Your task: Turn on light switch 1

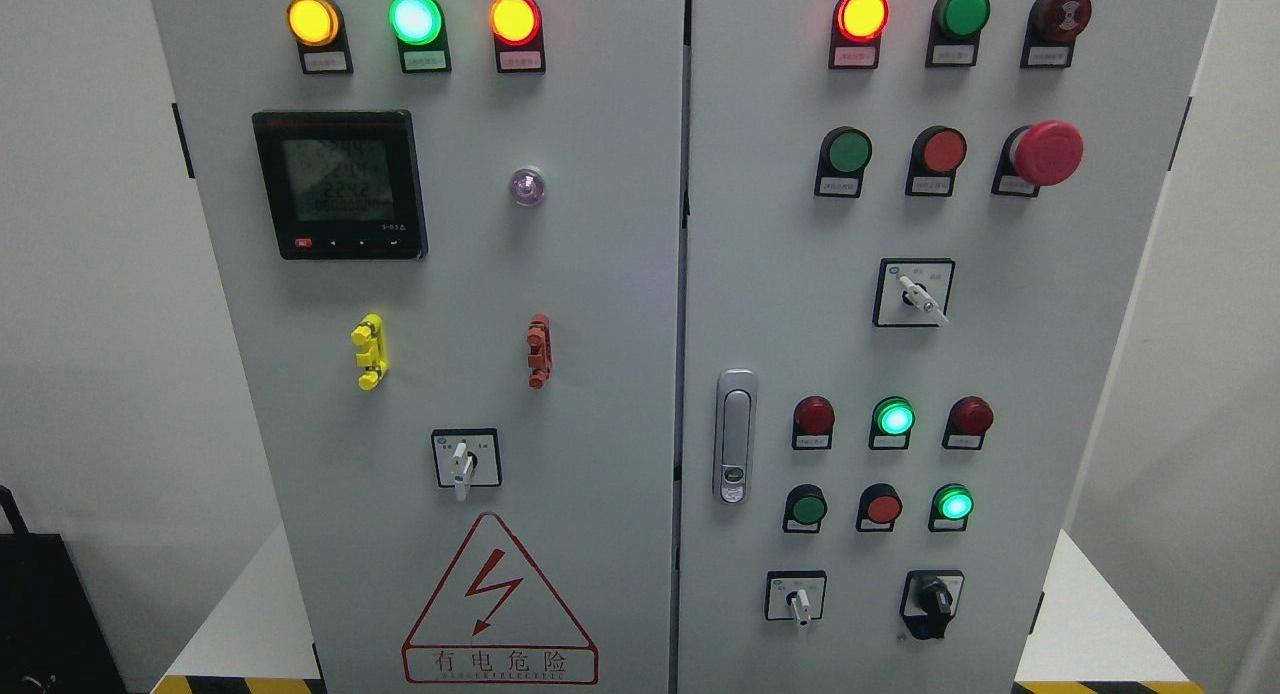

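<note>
A grey electrical cabinet with two doors fills the head view. The left door carries a white rotary switch, with its handle pointing down, below a yellow clip and a red clip. The right door carries rotary switches at the middle, lower middle and lower right, the last with a black knob. I cannot tell which one is light switch 1. Neither hand is in view.
Lit lamps sit along the top: yellow, green, red and red. A red mushroom stop button protrudes at the upper right. A meter display, a door latch and a warning triangle also show.
</note>
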Motion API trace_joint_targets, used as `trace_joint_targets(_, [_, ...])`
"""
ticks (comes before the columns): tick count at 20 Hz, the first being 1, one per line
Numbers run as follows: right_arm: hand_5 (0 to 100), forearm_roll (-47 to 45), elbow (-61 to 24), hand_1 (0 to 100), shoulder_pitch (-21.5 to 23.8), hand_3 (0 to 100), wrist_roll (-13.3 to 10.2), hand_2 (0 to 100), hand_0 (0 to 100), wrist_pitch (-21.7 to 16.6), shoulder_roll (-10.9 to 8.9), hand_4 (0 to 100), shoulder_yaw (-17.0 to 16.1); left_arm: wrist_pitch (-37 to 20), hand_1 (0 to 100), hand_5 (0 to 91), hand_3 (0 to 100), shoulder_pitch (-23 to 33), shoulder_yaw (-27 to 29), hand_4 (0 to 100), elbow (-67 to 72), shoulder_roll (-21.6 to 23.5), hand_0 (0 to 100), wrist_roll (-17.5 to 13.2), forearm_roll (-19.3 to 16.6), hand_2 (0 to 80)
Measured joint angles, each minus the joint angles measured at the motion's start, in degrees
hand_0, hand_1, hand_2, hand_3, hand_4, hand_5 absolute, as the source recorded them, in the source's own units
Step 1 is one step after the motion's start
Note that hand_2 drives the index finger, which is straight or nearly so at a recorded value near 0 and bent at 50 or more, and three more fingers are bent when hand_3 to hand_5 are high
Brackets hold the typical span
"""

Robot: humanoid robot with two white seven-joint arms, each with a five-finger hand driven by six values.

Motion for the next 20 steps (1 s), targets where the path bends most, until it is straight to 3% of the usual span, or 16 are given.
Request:
trace_joint_targets(4, [0, 0.0, 0.0, 0, 0.0, 0, 0.13, 0, 5, 0.0, 0.0, 0, 0.0, 2.41, 44, 44.7, 60, -2.87, -1.29, 66, -2.26, -1.23, 47, 1.91, 0.09, 41.7])
trace_joint_targets(10, [0, 0.0, 0.0, 0, 0.0, 0, -0.1, 0, 5, 0.0, 0.0, 0, 0.0, 8.98, 49, 47.6, 61, -6.84, -3.31, 68, -4.61, -3.17, 40, 4.55, -0.45, 43.2])
trace_joint_targets(15, [0, 0.0, 0.0, 0, 0.0, 0, -0.13, 0, 5, 0.0, 0.0, 0, 0.0, 15.28, 50, 49.3, 60, -9.5, -5.13, 67, -5.74, -4.83, 36, 10.03, -1.72, 45.3])
trace_joint_targets(20, [0, 0.01, 0.0, 0, 0.0, 0, -0.17, 0, 5, 0.0, 0.0, 0, 0.0, 16.95, 60, 53.6, 57, -10.79, -6.77, 67, -6.55, -6.23, 26, 15.25, -3.12, 49.2])
